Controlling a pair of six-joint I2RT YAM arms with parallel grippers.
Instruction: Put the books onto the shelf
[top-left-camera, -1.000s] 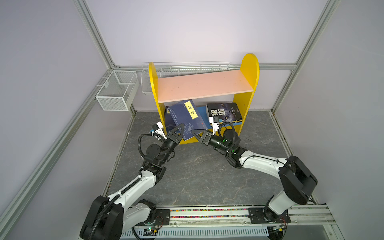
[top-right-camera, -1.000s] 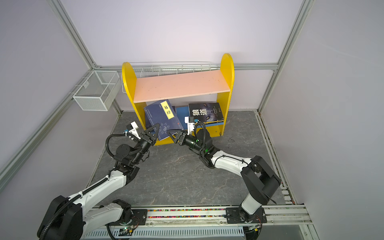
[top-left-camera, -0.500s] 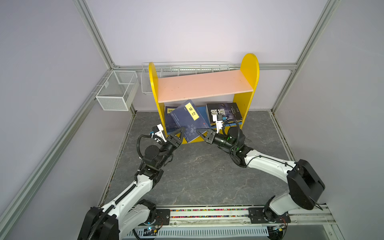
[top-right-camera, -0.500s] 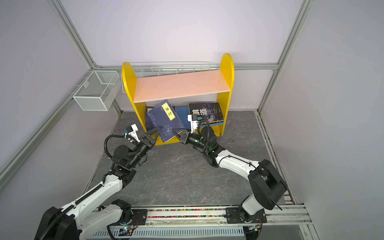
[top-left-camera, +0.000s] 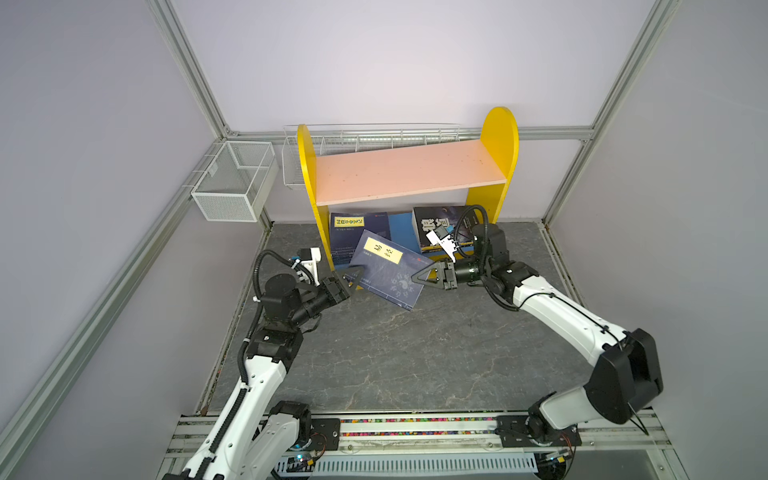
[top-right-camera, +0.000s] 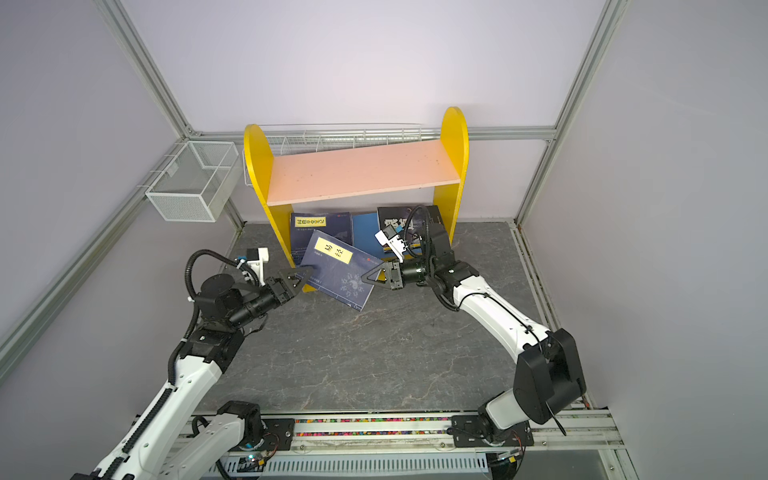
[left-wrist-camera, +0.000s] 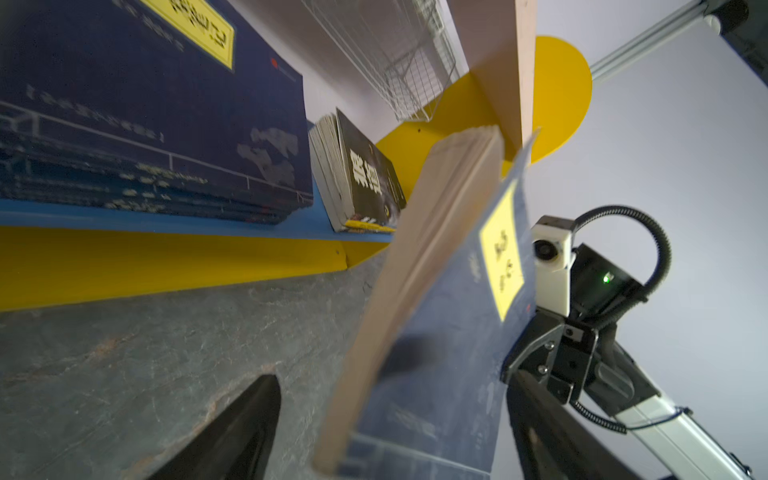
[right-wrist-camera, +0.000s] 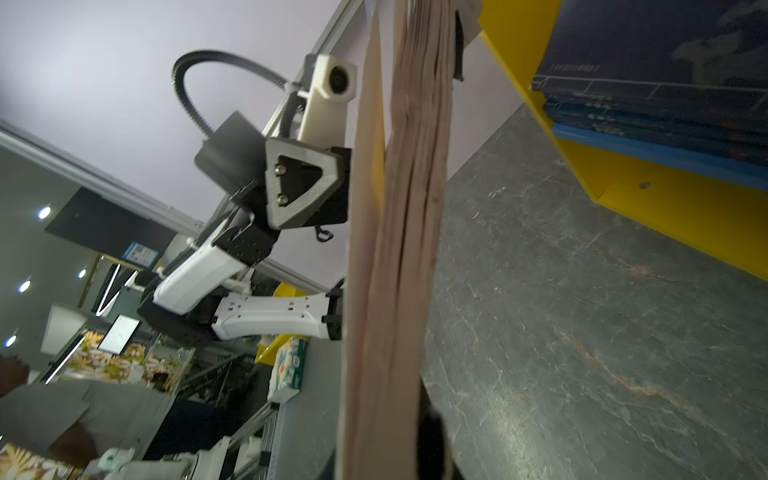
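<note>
A navy book with a yellow label hangs tilted just in front of the shelf. My right gripper is shut on its right edge; its page edge fills the right wrist view. My left gripper is open, its fingers wide apart on either side of the book's left corner without touching it. On the blue lower board lie a stack of navy books and a black book. The pink upper board is bare.
A white mesh basket hangs on the left wall and a long wire basket runs behind the shelf. Grey stone-patterned floor stretches in front, down to the arms' base rail. Aluminium frame posts close in the sides.
My left gripper has opened and let go of the navy book. My right gripper has shut on the book's right edge. The book and both grippers have drawn back from the shelf towards the front.
</note>
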